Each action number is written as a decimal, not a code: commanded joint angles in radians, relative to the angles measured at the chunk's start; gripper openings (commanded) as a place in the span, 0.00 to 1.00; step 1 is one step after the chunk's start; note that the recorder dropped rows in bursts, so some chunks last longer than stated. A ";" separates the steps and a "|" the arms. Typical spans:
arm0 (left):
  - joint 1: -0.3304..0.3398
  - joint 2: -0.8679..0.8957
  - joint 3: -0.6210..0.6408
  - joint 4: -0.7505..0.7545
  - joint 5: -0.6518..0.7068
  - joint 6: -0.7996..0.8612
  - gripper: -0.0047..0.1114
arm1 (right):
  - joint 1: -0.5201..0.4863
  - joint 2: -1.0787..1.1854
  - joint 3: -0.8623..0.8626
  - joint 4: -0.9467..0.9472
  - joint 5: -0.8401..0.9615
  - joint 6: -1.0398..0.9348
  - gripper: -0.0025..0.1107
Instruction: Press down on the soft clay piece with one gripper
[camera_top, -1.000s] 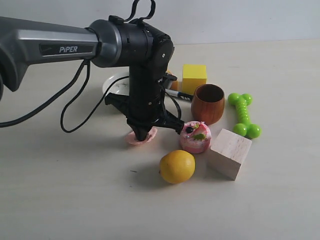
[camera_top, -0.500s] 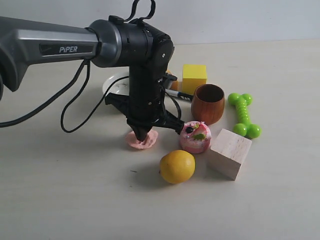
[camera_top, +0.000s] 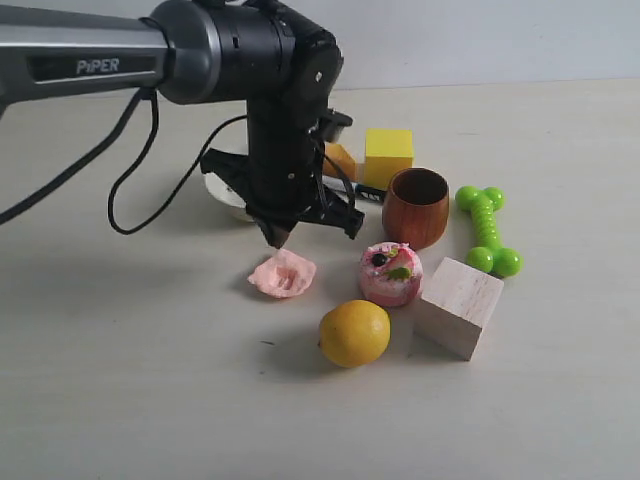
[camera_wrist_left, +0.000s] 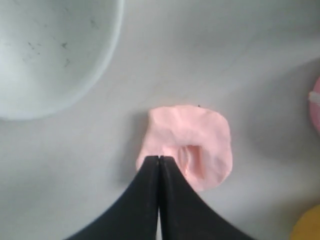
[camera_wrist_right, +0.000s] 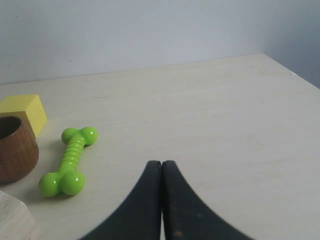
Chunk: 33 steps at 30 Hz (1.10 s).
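1. Soft clay piece (camera_top: 283, 274): a pale pink lump lying flat on the surface (camera_top: 120, 380), just beside the pink cake toy (camera_top: 391, 274) and near the yellow fruit (camera_top: 354, 333). The left wrist view shows a folded hollow pressed into its top.
2. Left pincer (camera_top: 277, 238): jaws fully together, with no gap between the tips and nothing gripped.
3. Contact: in the exterior view the left pincer tip hangs above the rear edge of the clay, with bare surface visible between the two. In the left wrist view the closed tip (camera_wrist_left: 159, 159) overlaps the edge of the clay (camera_wrist_left: 195, 135).
4. White bowl (camera_wrist_left: 50, 50): near the clay, apart from it.
5. Right pincer (camera_wrist_right: 161, 164): jaws pressed together, holding nothing, over bare surface. The green bone toy (camera_wrist_right: 70, 161) lies well apart from it.
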<state>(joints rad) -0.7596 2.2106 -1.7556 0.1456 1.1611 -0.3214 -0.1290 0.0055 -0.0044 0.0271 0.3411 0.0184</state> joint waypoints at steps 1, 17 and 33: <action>-0.005 -0.067 0.010 0.025 -0.013 -0.068 0.04 | 0.001 -0.006 0.004 0.001 -0.006 -0.007 0.02; -0.125 -0.806 0.642 0.341 -0.345 -0.331 0.04 | 0.001 -0.006 0.004 0.001 -0.006 -0.007 0.02; -0.125 -0.899 0.642 0.471 -0.261 -0.329 0.04 | 0.001 -0.006 0.004 0.001 -0.006 -0.007 0.02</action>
<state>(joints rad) -0.8809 1.3199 -1.1134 0.5983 0.8956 -0.6504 -0.1290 0.0055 -0.0044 0.0271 0.3411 0.0184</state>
